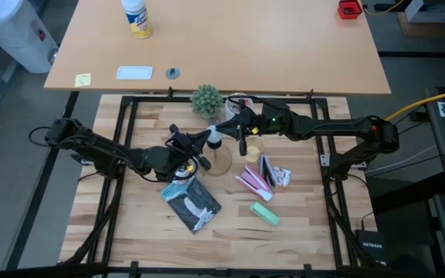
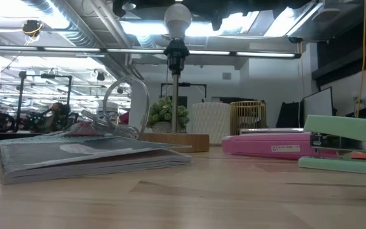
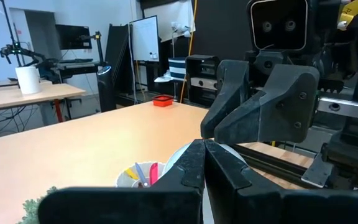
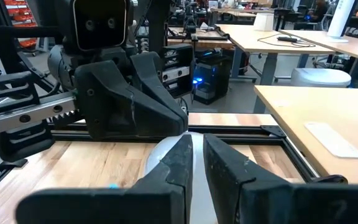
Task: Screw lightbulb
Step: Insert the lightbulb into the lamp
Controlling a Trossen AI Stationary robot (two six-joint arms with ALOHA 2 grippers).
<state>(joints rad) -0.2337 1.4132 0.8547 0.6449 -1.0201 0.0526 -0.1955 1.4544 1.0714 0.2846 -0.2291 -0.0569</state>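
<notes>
Two dark robot arms reach toward the middle of a pale wooden table (image 1: pixel 130 232) and meet over a thin lamp stand with a flat wooden base. The lightbulb (image 2: pixel 177 19), whitish and pear-shaped, sits upright in the stand's black socket (image 2: pixel 176 51), high above the table top in the low view. The left hand (image 1: pixel 207 137) comes in from the left with its fingers closed together, their tips at the bulb; whether they truly grip it cannot be told. The right hand (image 1: pixel 230 123) comes in from the right, its fingers also shut, tips at the bulb from the opposite side. Near the stand lie a grey booklet (image 1: pixel 191 202), a pink stapler (image 1: pixel 252 181) and a mint-green stapler (image 1: pixel 265 212). A small green plant (image 1: pixel 206 100) stands at the table's far edge.
</notes>
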